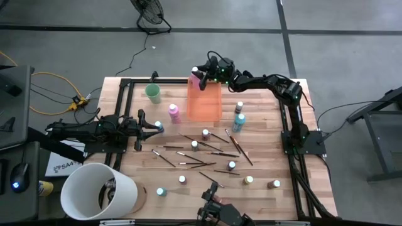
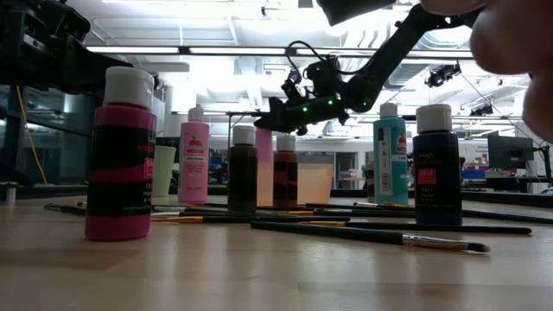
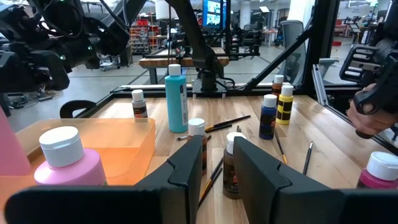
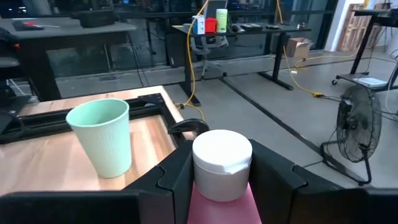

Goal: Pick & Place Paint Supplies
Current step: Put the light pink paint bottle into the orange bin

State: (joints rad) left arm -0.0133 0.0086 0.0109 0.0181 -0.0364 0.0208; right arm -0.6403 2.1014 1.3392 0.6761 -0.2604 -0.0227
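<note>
From my remote station I see a wooden counter [image 1: 264, 135] on a grey concrete floor, with a fan standing beyond its far edge. The right gripper [image 1: 202, 78] is extended over the far end of the translucent orange tray [image 1: 205, 107], its jaws clenched on a pink bottle [image 4: 221, 180] with a white cap; the right wrist view shows the cap between both fingers, with the mint-green cup [image 1: 152, 93] just beyond. The left gripper [image 1: 156, 127] is raised at the left edge of the counter, jaws released and grasping nothing, pointing toward the tray. A second pink bottle [image 1: 174, 112] stands upright just left of the tray. A teal bottle and a small dark one stand close together just right of the tray. Small dark pale-capped bottles [image 1: 205, 134] and thin dark-handled brushes [image 1: 217, 136] lie scattered across the near half of the counter. A white bucket [image 1: 97, 191] sits at the near left corner.
</note>
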